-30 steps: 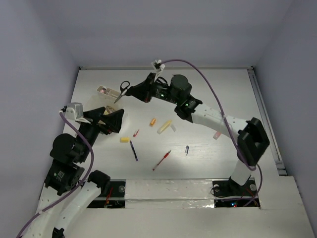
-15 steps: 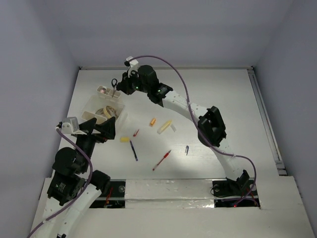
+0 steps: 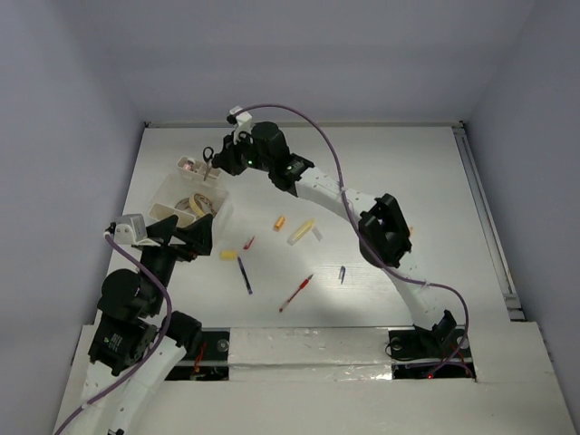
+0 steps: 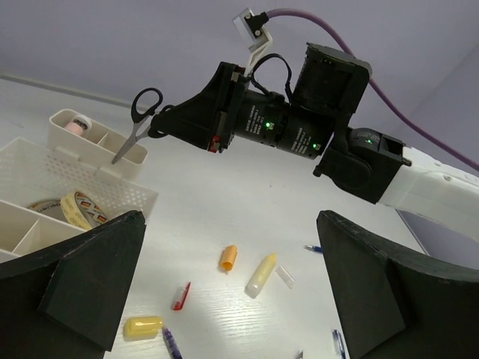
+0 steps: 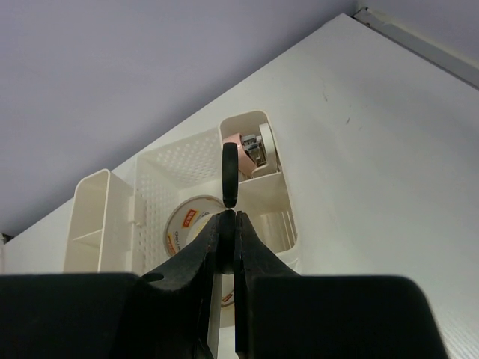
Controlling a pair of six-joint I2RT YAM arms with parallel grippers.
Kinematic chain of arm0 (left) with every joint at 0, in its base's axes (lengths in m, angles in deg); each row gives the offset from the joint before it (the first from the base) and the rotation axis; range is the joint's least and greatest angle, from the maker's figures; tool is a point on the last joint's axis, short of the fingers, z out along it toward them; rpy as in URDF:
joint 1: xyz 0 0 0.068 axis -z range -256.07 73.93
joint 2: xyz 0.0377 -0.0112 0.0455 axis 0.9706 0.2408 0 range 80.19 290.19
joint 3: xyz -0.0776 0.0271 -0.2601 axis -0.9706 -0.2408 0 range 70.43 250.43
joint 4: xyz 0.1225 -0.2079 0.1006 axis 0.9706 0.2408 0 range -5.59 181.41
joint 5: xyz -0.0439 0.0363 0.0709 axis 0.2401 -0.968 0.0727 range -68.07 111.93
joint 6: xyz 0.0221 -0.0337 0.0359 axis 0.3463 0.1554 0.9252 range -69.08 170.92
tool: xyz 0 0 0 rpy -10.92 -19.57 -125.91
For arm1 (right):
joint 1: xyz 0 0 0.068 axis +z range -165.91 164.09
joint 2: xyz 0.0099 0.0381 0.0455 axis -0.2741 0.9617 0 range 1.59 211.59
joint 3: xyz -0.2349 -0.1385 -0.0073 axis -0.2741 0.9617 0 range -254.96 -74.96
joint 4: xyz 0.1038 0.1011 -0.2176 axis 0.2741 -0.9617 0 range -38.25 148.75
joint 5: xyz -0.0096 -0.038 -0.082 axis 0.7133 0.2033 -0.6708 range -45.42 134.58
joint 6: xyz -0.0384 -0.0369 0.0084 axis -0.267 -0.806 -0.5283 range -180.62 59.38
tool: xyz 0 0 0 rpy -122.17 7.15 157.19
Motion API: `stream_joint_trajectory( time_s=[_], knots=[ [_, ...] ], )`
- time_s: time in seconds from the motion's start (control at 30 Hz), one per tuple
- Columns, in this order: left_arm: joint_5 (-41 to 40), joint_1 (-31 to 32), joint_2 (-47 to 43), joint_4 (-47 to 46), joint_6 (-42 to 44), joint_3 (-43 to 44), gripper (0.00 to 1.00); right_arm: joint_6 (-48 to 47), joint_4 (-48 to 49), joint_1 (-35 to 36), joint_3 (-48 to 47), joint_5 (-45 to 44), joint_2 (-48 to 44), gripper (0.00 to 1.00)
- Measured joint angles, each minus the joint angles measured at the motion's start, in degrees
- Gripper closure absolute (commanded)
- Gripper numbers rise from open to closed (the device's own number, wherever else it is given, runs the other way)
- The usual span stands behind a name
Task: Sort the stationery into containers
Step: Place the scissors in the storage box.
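Note:
My right gripper (image 3: 217,161) is shut on the black-handled scissors (image 3: 207,160), which hang blade-down above the far end of the whitish containers (image 3: 172,193). In the right wrist view the scissors handle (image 5: 229,173) sticks out past the shut gripper (image 5: 227,223), over a beige tape roll (image 5: 187,221). My left gripper (image 3: 192,225) stands open and empty near the containers' front. Its view shows the scissors (image 4: 138,123), tape rolls (image 4: 71,208) in the basket (image 4: 112,196), an orange cap (image 4: 229,256) and a yellow-tipped tube (image 4: 260,274).
Loose on the table lie a yellow cap (image 3: 227,256), a red clip (image 3: 248,243), a blue pen (image 3: 245,275), a red pen (image 3: 296,292) and a small blue bit (image 3: 342,272). The right arm (image 3: 362,217) arches over the table's middle.
The right arm has swung left and lowered the scissors over the containers' far end. The left gripper has drawn back a little towards the near edge.

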Motion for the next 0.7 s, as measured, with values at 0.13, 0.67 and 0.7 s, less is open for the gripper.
stream_joint_trajectory(
  time_s=[0.13,0.67,0.7],
  knots=[
    [1.1,-1.1,0.0,0.0,0.2,0.0,0.01,2.4,2.6,-0.5,2.7,0.8,-0.3,1.0],
    [2.3,-1.1,0.0,0.0,0.4,0.0,0.01,11.4,13.7,-3.4,10.3,5.7,-3.3,1.0],
    [2.3,-1.1,0.0,0.0,0.4,0.0,0.01,11.8,14.3,-3.6,10.3,5.7,-3.4,1.0]
  ],
)
